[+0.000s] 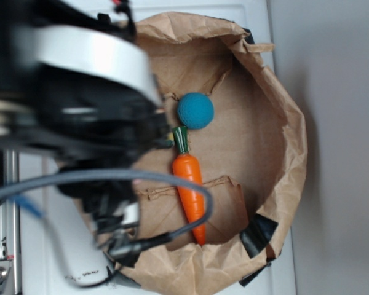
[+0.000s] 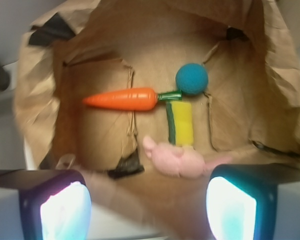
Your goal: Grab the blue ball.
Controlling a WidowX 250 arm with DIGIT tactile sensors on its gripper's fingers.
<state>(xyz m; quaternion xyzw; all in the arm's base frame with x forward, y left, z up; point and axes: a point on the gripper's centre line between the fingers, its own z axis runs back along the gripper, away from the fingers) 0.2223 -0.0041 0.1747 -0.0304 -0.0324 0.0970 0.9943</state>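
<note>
Because the blue ball [image 2: 192, 78] lies touching the carrot [image 2: 122, 99]'s green top, just beyond the yellow sponge [image 2: 180, 123] from the wide-open, empty gripper [image 2: 147, 205], a descent slightly off-centre would likely nudge it rolling away or pinch the carrot instead.

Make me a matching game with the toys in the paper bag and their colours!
Things:
1. ball
2. toy carrot
3. sponge
4. soft toy

Colours:
A. pink
B. teal-blue
C. yellow with a green edge
D. orange with a green top

Pairs: 1-B, 2-D, 3-C, 4-A
</note>
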